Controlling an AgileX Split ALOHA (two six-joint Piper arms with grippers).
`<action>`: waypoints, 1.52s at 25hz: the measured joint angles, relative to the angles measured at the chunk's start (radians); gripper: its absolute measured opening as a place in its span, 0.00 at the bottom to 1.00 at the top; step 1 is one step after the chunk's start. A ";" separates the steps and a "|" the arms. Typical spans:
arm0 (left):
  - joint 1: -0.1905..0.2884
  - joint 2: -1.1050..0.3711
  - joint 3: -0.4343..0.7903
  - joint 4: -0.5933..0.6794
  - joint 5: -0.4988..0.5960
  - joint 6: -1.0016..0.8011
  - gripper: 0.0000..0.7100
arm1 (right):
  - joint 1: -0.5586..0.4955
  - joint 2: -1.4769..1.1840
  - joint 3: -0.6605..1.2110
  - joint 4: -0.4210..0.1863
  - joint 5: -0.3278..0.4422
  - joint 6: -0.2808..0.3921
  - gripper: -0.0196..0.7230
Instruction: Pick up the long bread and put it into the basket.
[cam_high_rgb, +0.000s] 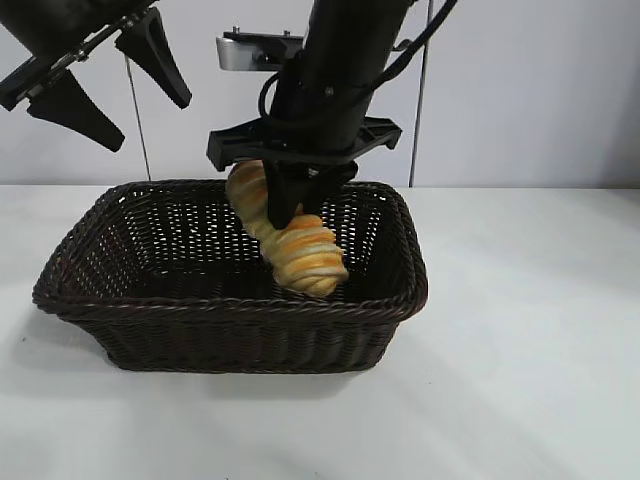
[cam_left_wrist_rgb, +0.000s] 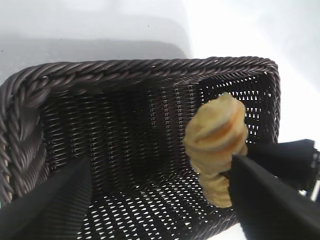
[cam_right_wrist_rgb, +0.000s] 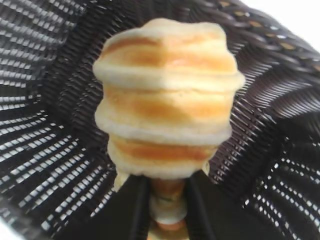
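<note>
The long bread is a golden-tan ridged loaf with orange stripes. It hangs tilted, lower end down, inside the dark brown wicker basket. My right gripper is shut on the loaf's upper part, over the basket's right half. In the right wrist view the loaf fills the middle, pinched between the black fingers, with basket weave behind. My left gripper is open, raised above the basket's left end. The left wrist view shows the basket and the hanging loaf.
The basket stands on a white table before a pale wall. Open table lies to the right of the basket and in front of it. The right arm's black body rises over the basket's rear rim.
</note>
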 joint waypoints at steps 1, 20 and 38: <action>0.000 0.000 0.000 0.000 0.000 0.000 0.78 | 0.000 0.000 0.000 0.000 0.000 0.000 0.24; 0.000 0.000 0.000 0.000 0.000 0.001 0.78 | 0.000 0.000 0.000 -0.003 0.027 -0.005 0.60; 0.000 0.000 0.000 0.000 0.000 0.001 0.78 | -0.097 -0.121 -0.043 0.102 0.138 -0.030 0.75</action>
